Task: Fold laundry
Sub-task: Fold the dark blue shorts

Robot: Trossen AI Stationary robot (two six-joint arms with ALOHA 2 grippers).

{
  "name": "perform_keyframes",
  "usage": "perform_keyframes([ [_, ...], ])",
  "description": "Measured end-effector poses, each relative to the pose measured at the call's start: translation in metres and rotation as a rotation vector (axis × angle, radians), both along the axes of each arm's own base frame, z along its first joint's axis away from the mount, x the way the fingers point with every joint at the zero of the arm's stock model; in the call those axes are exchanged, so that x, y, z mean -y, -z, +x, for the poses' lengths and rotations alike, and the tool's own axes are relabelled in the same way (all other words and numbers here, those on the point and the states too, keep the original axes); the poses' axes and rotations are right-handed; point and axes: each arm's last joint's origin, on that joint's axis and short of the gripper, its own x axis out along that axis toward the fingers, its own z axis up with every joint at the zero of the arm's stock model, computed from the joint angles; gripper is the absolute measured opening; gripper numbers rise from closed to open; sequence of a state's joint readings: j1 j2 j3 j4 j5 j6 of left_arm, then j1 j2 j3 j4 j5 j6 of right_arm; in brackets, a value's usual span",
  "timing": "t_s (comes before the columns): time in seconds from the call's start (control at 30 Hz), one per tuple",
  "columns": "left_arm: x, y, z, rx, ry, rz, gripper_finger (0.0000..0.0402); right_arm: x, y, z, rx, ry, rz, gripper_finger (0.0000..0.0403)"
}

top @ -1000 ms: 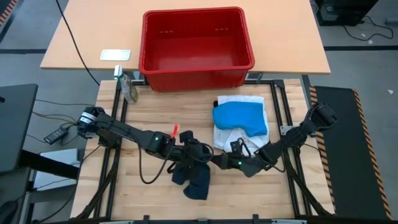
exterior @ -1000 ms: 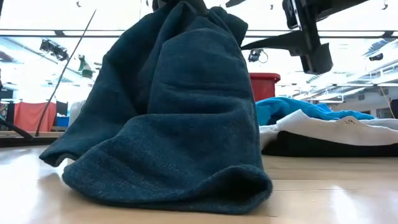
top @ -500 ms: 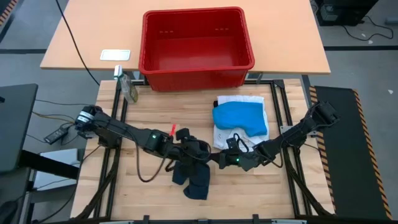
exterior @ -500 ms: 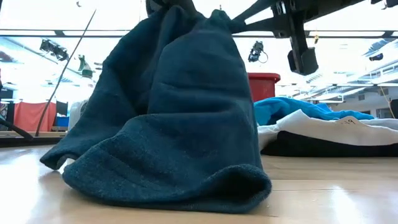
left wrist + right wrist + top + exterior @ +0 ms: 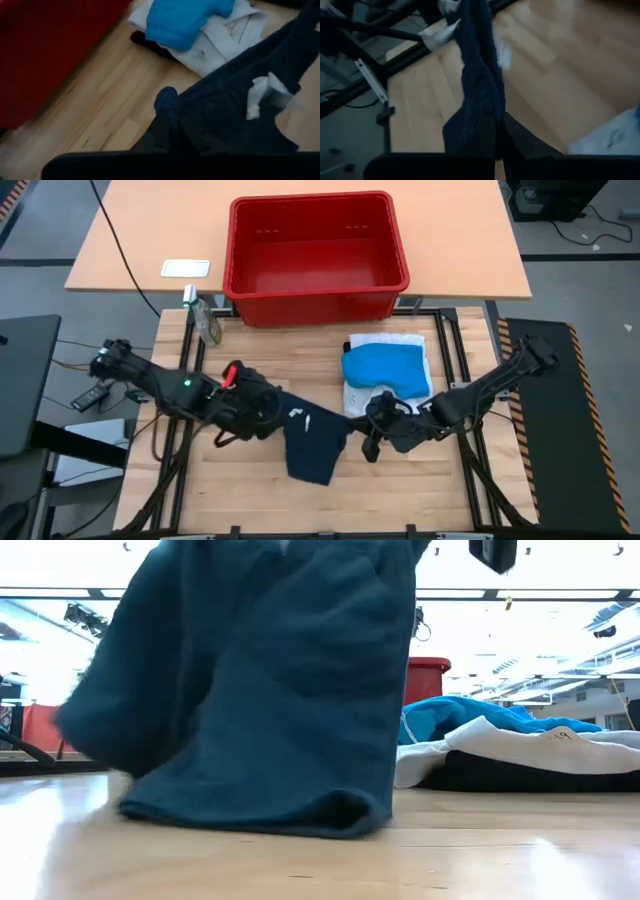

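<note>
- The dark garment (image 5: 312,442) hangs stretched between the two grippers over the near middle of the table (image 5: 250,355), its top edge pulled taut so it can be opened flat before folding, I judge
- The left gripper (image 5: 268,402) is closed on the garment's left top corner; in the left wrist view a bunched knot of cloth (image 5: 167,101) sits pinched right at its fingers
- The right gripper (image 5: 366,423) is closed on the opposite corner; the right wrist view shows cloth running straight out from between its fingers
- A white label (image 5: 299,415) shows near the top edge, so the inside or neck end faces up
- The lower hem (image 5: 250,815) hangs just clear of the wood in the low view, which leaves the piece free to swing
- The folded pile lies just right of the garment: blue piece (image 5: 385,370) on top of a white garment (image 5: 385,398), with a black layer (image 5: 520,778) under them
- The right gripper works close to that pile's near left corner, so room on that side is tight
- The red basket (image 5: 318,255) stands far, well apart from the grippers
- Open wood lies left and near of the garment, the better side for laying it down; the table's near edge is close below the hem
</note>
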State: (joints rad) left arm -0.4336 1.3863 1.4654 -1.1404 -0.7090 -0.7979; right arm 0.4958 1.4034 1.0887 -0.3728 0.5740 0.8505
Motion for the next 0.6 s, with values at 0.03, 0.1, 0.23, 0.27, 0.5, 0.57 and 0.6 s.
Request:
perform_keyframes([
  [0.03, 0.001, -0.002, -0.004, 0.012, 0.001, 0.001, 0.0008, 0.001, -0.007, 0.002, -0.003, 0.003, -0.024, 0.0013],
  [0.1, 0.003, -0.006, -0.009, 0.034, 0.008, 0.005, 0.0008, 0.004, -0.018, 0.007, -0.004, 0.008, -0.059, 0.0013],
  [0.23, 0.002, -0.01, -0.018, 0.044, 0.001, 0.035, 0.0008, 0.017, -0.037, 0.015, 0.037, 0.054, -0.095, 0.0013],
  [0.27, 0.001, -0.012, -0.022, 0.049, -0.009, 0.046, 0.0008, 0.022, -0.04, 0.016, 0.037, 0.071, -0.112, 0.0013],
  [0.5, -0.017, -0.036, -0.05, 0.195, -0.081, 0.06, 0.0009, 0.059, -0.068, 0.03, 0.07, 0.134, -0.125, 0.0013],
  [0.57, -0.02, -0.041, -0.056, 0.242, -0.107, 0.023, 0.0009, 0.065, -0.075, 0.032, 0.088, 0.151, -0.115, 0.0013],
  [0.6, -0.022, -0.043, -0.059, 0.263, -0.12, -0.002, 0.0009, 0.068, -0.077, 0.033, 0.098, 0.149, -0.094, 0.0013],
])
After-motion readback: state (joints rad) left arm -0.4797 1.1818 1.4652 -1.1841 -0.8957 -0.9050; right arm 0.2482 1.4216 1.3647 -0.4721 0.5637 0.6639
